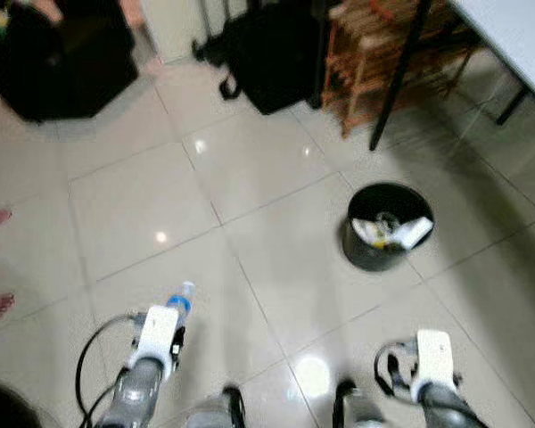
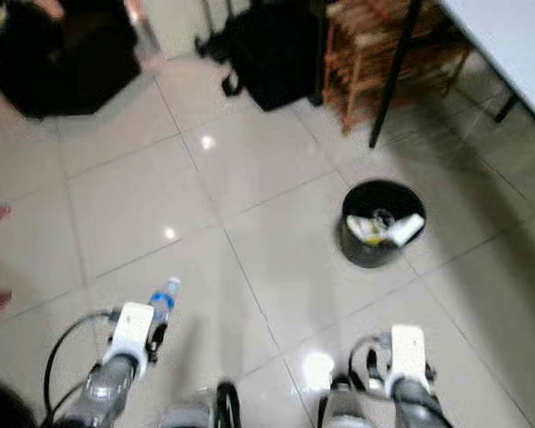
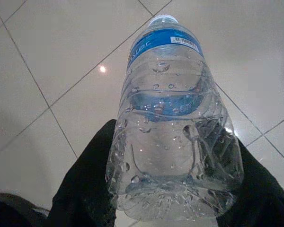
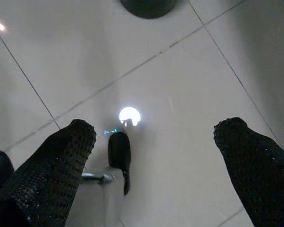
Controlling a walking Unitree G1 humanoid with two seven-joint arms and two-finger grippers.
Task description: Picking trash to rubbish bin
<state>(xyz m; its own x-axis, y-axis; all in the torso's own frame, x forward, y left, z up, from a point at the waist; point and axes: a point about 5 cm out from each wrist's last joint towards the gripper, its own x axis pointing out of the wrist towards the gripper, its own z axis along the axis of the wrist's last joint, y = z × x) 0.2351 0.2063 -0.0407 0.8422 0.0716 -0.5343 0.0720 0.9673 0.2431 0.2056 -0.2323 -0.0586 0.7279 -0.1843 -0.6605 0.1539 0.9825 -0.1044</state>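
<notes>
Glossy pale floor tiles (image 1: 276, 205) reflect ceiling lights. The left end effector (image 3: 170, 208) grips a clear, ribbed plastic bottle (image 3: 173, 127) with a blue label, held above the floor. The right end effector (image 4: 156, 161) hangs with fingers spread apart. Ahead right, a round black bin (image 1: 388, 227) holds trash, beyond it a wooden rack (image 1: 383, 53) and a pale desk (image 1: 517, 36).

The clear plastic bottle (image 3: 173, 127) carries a blue label band (image 3: 163, 41) just below its cap. On that band white lettering shows at the 9 o'clock side; only its ending can be read, something like "ster", the rest curving out of sight. At the 3 o'clock side of the same band sits a small white barcode patch (image 3: 185, 41), its digits too small to read. No other writing is legible.
</notes>
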